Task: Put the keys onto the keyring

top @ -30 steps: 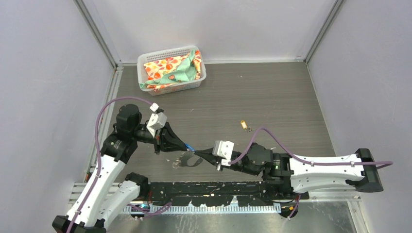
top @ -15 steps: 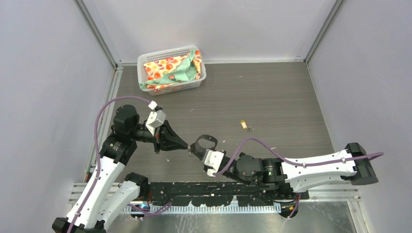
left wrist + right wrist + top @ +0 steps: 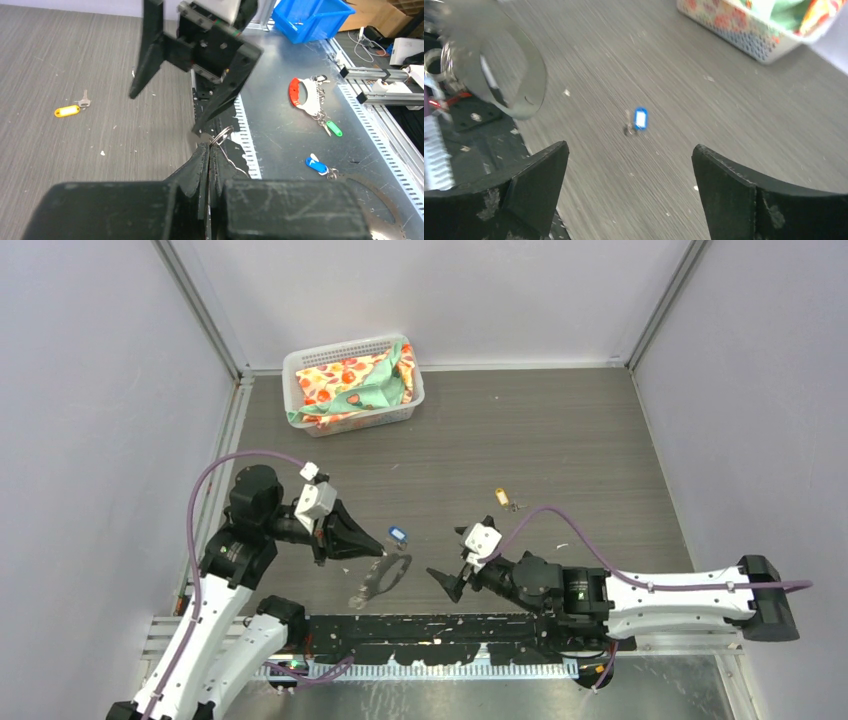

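My left gripper [image 3: 378,549] [image 3: 209,146] is shut on the keyring [image 3: 385,575], a pale silvery flat piece hanging from its tip; a small split ring [image 3: 222,135] shows at the fingertips. The keyring [image 3: 516,75] appears blurred at the upper left of the right wrist view. The blue-headed key [image 3: 398,534] [image 3: 640,119] lies loose on the table, between the two grippers. The yellow-headed key [image 3: 503,499] [image 3: 66,110] lies further back to the right. My right gripper [image 3: 452,554] [image 3: 629,150] stands open and empty, facing the blue key.
A white basket [image 3: 300,368] of patterned cloth stands at the back left. Grey walls close in the table. Off the table's near edge, a metal surface holds a red-and-white key bunch [image 3: 304,93], a green tag [image 3: 334,128], a blue tag [image 3: 316,165] and a blue bin [image 3: 312,17].
The right gripper has opened and drawn back to the right. The blue key, earlier up between the two grippers, now lies on the table. The left gripper stayed nearly in place, keeping the keyring.
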`<state>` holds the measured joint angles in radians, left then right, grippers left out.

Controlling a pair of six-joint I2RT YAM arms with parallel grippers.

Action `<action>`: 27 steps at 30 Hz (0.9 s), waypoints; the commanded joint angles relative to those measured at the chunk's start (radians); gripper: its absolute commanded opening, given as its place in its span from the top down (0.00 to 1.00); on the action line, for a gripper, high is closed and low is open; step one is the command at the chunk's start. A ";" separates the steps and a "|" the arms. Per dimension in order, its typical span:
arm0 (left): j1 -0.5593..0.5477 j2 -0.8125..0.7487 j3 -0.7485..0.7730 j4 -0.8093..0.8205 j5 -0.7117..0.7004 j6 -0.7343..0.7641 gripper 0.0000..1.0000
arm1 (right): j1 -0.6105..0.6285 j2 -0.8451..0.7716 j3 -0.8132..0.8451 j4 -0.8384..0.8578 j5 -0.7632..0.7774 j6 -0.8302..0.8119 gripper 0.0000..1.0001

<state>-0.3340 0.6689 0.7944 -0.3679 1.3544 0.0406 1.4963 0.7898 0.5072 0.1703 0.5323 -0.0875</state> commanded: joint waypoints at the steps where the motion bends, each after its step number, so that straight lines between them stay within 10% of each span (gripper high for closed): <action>1: -0.002 -0.018 0.053 -0.162 0.002 0.158 1.00 | -0.129 0.013 -0.072 0.020 -0.100 0.157 0.00; 5: -0.002 -0.028 0.115 -0.328 -0.005 0.267 1.00 | -0.311 0.141 -0.085 0.121 -0.351 0.167 0.01; 10: -0.002 -0.052 0.129 -0.318 0.008 0.233 1.00 | -0.526 0.422 -0.055 0.364 -0.741 0.040 0.33; 16: -0.002 -0.069 0.136 -0.294 0.012 0.197 1.00 | -0.744 0.758 0.057 0.648 -1.187 0.140 0.45; 27: 0.000 -0.061 0.131 -0.294 -0.010 0.194 1.00 | -0.733 1.070 0.232 0.692 -1.288 0.111 0.51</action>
<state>-0.3336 0.6090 0.8944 -0.6651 1.3426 0.2432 0.7418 1.8412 0.7055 0.7937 -0.6777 0.0509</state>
